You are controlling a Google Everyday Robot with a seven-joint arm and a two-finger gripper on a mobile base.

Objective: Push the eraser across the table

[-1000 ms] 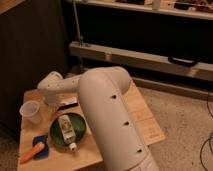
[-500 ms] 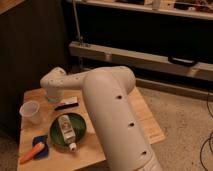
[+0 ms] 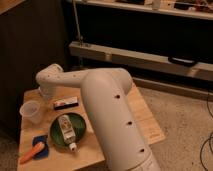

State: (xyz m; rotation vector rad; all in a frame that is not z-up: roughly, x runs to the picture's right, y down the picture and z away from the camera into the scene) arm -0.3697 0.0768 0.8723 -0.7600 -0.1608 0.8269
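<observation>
My gripper [image 3: 48, 95], closed, hangs just beside the eraser's [image 3: 66, 103] left end. Plastic cup [image 3: 31, 111] blocks the left, green plate [image 3: 81, 128] with white bottle [image 3: 66, 129] blocks the near side. Bare table [image 3: 145, 117] behind the eraser; my arm [image 3: 105, 100] spans overhead.

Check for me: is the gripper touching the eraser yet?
Not yet. The camera view puts the gripper low at the arm's end, just beside the eraser on the table, but there is a gap between them.
</observation>
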